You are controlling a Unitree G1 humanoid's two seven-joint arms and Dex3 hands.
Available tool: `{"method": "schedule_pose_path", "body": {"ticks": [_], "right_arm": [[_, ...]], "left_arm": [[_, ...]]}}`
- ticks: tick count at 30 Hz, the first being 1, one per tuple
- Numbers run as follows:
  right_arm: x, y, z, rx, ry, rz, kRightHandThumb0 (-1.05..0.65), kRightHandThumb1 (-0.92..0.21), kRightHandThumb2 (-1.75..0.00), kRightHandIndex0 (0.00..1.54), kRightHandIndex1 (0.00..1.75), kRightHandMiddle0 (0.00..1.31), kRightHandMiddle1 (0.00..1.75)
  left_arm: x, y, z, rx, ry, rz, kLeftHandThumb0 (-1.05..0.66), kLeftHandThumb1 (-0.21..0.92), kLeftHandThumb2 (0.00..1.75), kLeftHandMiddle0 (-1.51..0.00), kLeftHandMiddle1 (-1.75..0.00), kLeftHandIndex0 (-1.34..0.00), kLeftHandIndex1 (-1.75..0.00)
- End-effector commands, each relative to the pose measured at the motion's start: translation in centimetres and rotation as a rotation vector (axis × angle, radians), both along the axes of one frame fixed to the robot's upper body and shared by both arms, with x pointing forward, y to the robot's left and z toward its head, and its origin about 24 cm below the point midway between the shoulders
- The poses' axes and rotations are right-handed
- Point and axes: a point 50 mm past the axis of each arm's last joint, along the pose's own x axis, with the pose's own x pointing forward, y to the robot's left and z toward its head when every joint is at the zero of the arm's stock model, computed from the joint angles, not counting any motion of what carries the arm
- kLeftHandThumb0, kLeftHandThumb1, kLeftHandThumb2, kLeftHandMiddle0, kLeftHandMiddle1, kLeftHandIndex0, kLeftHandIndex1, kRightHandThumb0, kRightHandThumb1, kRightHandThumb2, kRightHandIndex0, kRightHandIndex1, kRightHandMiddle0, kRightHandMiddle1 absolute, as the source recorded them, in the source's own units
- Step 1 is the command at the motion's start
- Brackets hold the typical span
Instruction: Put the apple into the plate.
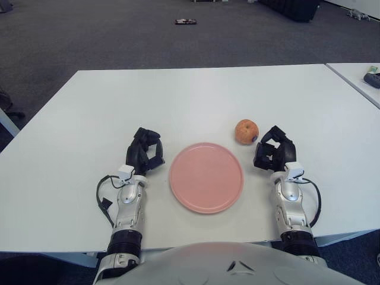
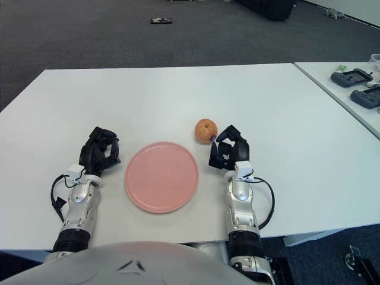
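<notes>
An orange-red apple (image 1: 246, 131) lies on the white table (image 1: 196, 95), just beyond the right rim of an empty pink plate (image 1: 206, 177) at the front centre. My right hand (image 1: 274, 148) rests on the table right beside the apple on its right, fingers loosely bent and holding nothing; its fingertips are close to the apple without grasping it. My left hand (image 1: 144, 151) rests on the table to the left of the plate, fingers loosely bent and empty.
A second white table (image 2: 332, 71) stands at the right with dark devices (image 2: 351, 77) on it, a narrow gap apart. A small dark object (image 1: 185, 22) lies on the grey floor far behind.
</notes>
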Motion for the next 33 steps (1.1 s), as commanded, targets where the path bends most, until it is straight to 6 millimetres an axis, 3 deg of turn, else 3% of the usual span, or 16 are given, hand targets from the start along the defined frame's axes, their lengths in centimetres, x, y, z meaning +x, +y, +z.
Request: {"method": "schedule_pose_path", "body": {"ticks": [1, 2, 3, 4, 5, 6, 8, 9, 10, 12, 13, 16, 20, 33], "right_arm": [[1.1, -0.1, 2.3, -0.118, -0.117, 0.033, -0.47, -0.35, -1.28, 1.15, 1.75, 0.59, 1.75], [1.2, 0.0, 2.9, -0.163, -0.116, 0.06, -0.46, -0.38, -1.25, 1.12, 1.75, 0.56, 1.75], [1.3, 0.1, 3.2, -0.195, -0.115, 0.078, -0.43, -0.52, -1.06, 0.83, 1.75, 0.46, 1.75], [1.4, 0.1, 3.6, -0.233, -0.109, 0.103, -0.42, -0.59, -0.97, 0.73, 1.75, 0.41, 1.75], [1.4, 0.1, 3.9, -0.257, -0.103, 0.118, -0.39, -0.71, -0.81, 0.47, 1.71, 0.33, 1.75], [1.4, 0.1, 4.1, -0.282, -0.094, 0.136, -0.38, -0.79, -0.71, 0.3, 1.69, 0.28, 1.75], [1.4, 0.1, 4.3, -0.342, -0.074, 0.166, -0.53, -0.77, -0.83, 0.15, 1.5, 0.14, 1.58], [1.5, 0.1, 4.5, -0.426, -0.056, 0.201, -0.61, -0.74, -0.88, 0.1, 1.29, 0.09, 1.43], [1.6, 0.0, 4.6, -0.485, -0.043, 0.223, -0.65, -0.72, -0.88, 0.08, 1.08, 0.07, 1.3], [1.8, -0.1, 4.9, -0.573, -0.022, 0.258, -0.76, -0.69, -0.85, 0.03, 0.48, 0.03, 0.82], [2.0, -0.1, 5.0, -0.604, -0.014, 0.273, -0.79, -0.69, -0.83, 0.02, 0.3, 0.02, 0.65], [2.6, 0.0, 5.2, -0.655, 0.002, 0.295, -0.88, -0.65, -0.78, 0.01, 0.1, 0.01, 0.27], [3.7, 0.5, 5.0, -0.716, 0.013, 0.314, -1.0, -0.62, -0.7, 0.0, 0.02, 0.0, 0.06], [6.0, 1.7, 5.5, -0.878, 0.007, 0.396, -1.04, -0.56, -0.62, 0.0, 0.0, 0.0, 0.0]], "left_arm": [[-1.1, 0.0, -1.8, -0.008, 0.1, 0.015, -0.43, 0.48, 1.13, -0.84, -1.75, -0.48, -1.75], [-1.0, 0.0, -1.8, -0.008, 0.1, 0.015, -0.43, 0.48, 1.13, -0.84, -1.75, -0.48, -1.75], [-1.0, 0.0, -1.8, -0.008, 0.099, 0.015, -0.43, 0.48, 1.12, -0.84, -1.75, -0.48, -1.75], [-1.0, 0.0, -1.8, -0.009, 0.1, 0.014, -0.43, 0.48, 1.12, -0.84, -1.75, -0.48, -1.75], [-1.0, 0.0, -1.8, -0.01, 0.1, 0.014, -0.43, 0.48, 1.12, -0.84, -1.75, -0.48, -1.75], [-1.0, 0.0, -1.8, -0.013, 0.101, 0.013, -0.43, 0.48, 1.12, -0.84, -1.75, -0.48, -1.75], [-1.0, 0.0, -1.8, -0.017, 0.102, 0.011, -0.43, 0.48, 1.12, -0.84, -1.75, -0.48, -1.75], [-1.0, 0.0, -1.8, -0.018, 0.101, 0.011, -0.43, 0.48, 1.12, -0.84, -1.75, -0.48, -1.75], [-1.0, 0.0, -1.8, -0.018, 0.101, 0.011, -0.43, 0.48, 1.13, -0.84, -1.75, -0.48, -1.75], [-1.0, 0.0, -1.8, -0.017, 0.099, 0.012, -0.43, 0.47, 1.14, -0.85, -1.75, -0.49, -1.75], [-1.0, 0.0, -1.7, -0.016, 0.098, 0.012, -0.43, 0.47, 1.14, -0.85, -1.75, -0.49, -1.75], [-0.9, 0.0, -1.7, -0.015, 0.098, 0.012, -0.43, 0.46, 1.15, -0.85, -1.75, -0.49, -1.75], [-1.0, -0.1, -1.8, -0.015, 0.099, 0.012, -0.43, 0.47, 1.14, -0.83, -1.75, -0.49, -1.75], [-1.1, -0.2, -1.8, -0.008, 0.099, 0.014, -0.43, 0.48, 1.13, -0.82, -1.75, -0.48, -1.75]]}}
